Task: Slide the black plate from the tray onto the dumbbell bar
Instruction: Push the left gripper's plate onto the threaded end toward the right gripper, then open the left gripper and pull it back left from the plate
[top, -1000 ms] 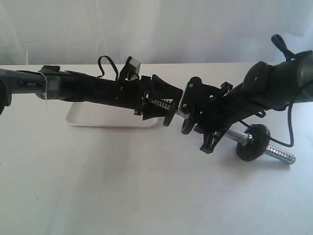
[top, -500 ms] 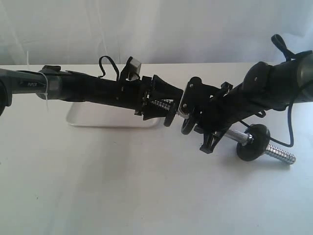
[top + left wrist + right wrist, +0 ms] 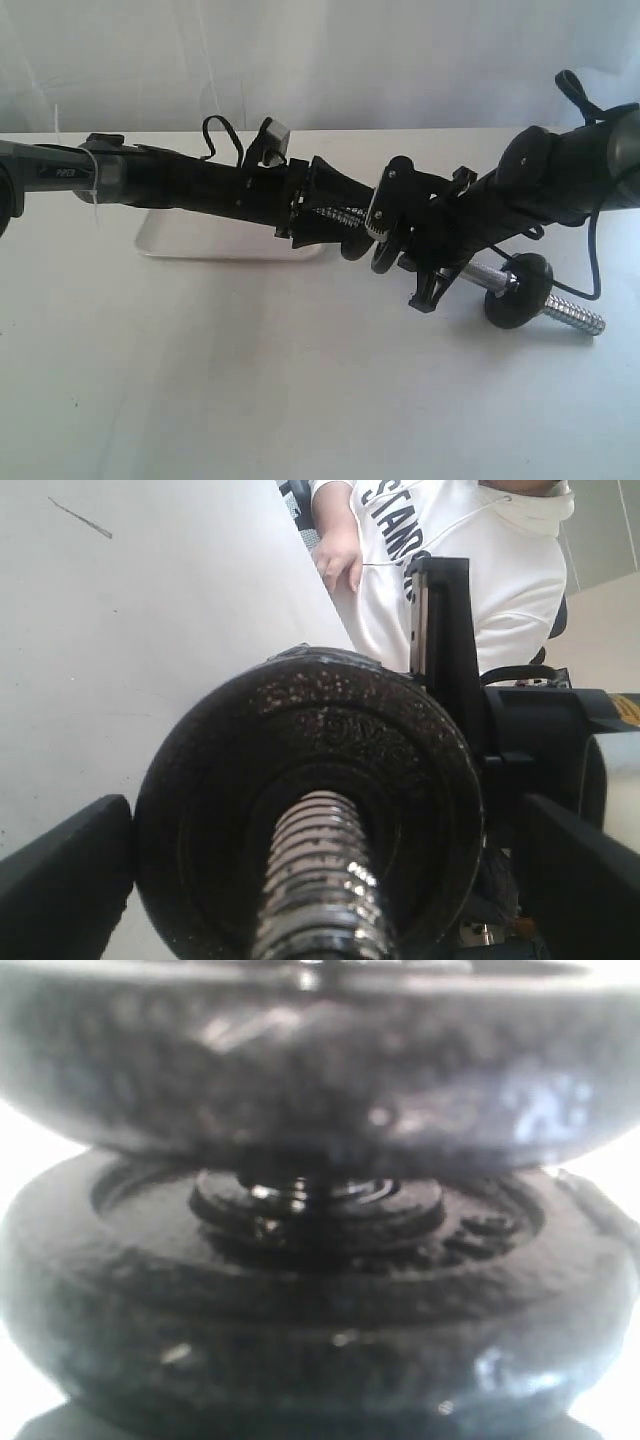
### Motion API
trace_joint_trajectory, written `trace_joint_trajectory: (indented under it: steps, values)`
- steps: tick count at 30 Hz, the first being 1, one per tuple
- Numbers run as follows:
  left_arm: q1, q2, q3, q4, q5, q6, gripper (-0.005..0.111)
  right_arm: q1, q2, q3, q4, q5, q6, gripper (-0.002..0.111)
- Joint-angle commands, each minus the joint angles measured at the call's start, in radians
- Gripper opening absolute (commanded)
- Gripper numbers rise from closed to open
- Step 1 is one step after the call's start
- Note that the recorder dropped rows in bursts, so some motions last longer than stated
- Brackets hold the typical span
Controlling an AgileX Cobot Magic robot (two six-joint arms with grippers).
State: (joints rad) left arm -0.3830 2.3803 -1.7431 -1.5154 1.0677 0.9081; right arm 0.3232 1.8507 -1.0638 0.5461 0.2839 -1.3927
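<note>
Left wrist view: the black plate [image 3: 300, 720] is threaded onto the dumbbell bar [image 3: 315, 880], clear of the tray [image 3: 200, 242]. The left gripper [image 3: 325, 815] has a finger at each side of the plate's rim, probably to push it along the bar; it is not gripping. The right gripper [image 3: 428, 290] seems to steady the bar near its middle, and its jaws are hidden.

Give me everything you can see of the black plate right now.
The black plate is a round, matte, pebbly disc of cast-looking metal, with a raised rim and faint embossed lettering. It stands on edge, and the spiral thread of the dumbbell bar runs through its centre hole. The left claw straddles it; it is not gripping.
</note>
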Motion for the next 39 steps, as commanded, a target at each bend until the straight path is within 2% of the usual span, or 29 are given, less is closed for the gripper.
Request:
trace_joint_trajectory:
  steps: [1, 7, 22, 29, 35, 37, 39]
  values:
    - [0.005, -0.018, -0.005, -0.061, 0.100, 0.010, 0.105, -0.006, -0.057, -0.033, 0.040, -0.129, 0.010, 0.000]
    - [0.025, -0.019, -0.005, -0.070, 0.153, 0.010, 0.105, -0.006, -0.057, -0.033, 0.040, -0.129, 0.010, 0.000]
    - [0.065, -0.019, -0.005, -0.039, 0.153, 0.012, 0.105, -0.006, -0.057, -0.033, 0.040, -0.129, 0.010, 0.000]
    - [0.113, -0.019, -0.005, -0.028, 0.153, 0.012, 0.105, -0.006, -0.057, -0.033, 0.040, -0.128, 0.010, 0.000]
    - [0.167, -0.019, -0.005, 0.068, 0.153, 0.000, 0.105, -0.006, -0.057, -0.033, 0.038, -0.125, 0.002, 0.000]
    - [0.185, -0.019, -0.005, 0.089, 0.153, -0.018, 0.099, -0.006, -0.057, -0.033, 0.024, -0.125, 0.000, 0.000]
    - [0.205, -0.019, -0.005, 0.093, 0.153, -0.018, 0.086, -0.006, -0.057, -0.033, 0.023, -0.121, 0.000, 0.000]
